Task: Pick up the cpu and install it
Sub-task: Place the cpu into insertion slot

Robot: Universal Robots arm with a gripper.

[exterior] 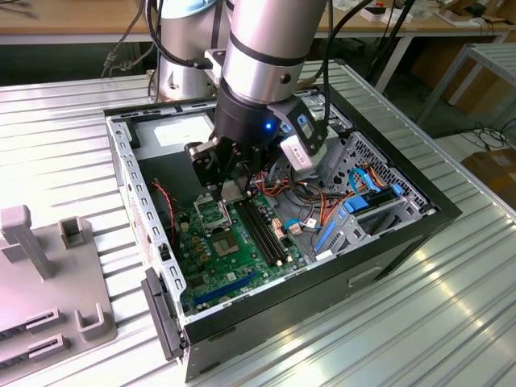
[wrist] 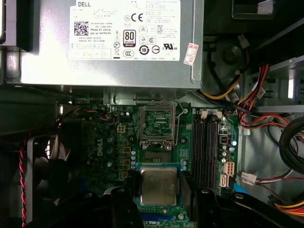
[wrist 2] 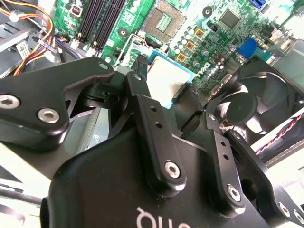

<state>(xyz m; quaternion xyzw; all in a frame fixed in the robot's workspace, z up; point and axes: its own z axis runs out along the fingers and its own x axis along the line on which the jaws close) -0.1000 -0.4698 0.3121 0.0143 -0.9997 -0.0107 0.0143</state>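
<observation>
The cpu (wrist: pixel 158 185), a thin square chip with a silver-grey face and a green rim, sits between the two black fingers (wrist: pixel 129 192) of my gripper (wrist: pixel 159 190), which is shut on its opposite edges. It also shows in the second wrist view as the cpu (wrist 2: pixel 166 78), held clear above the green motherboard (wrist 2: pixel 228 42). The open socket (wrist: pixel 156 124), its metal frame lifted, lies a short way ahead of the chip. In the exterior view my gripper (exterior: pixel 230 192) hangs inside the computer case just above the socket (exterior: pixel 216 218).
A big grey power supply (wrist: pixel 109 42) stands beyond the socket. Memory slots (wrist: pixel 209 142) run beside it, with bundled coloured cables (wrist: pixel 256 99) past them. A black fan (wrist 2: pixel 256 104) is close on the other side. Case walls (exterior: pixel 129 185) ring the board. A grey fixture (exterior: pixel 40 266) stands at the exterior view's left.
</observation>
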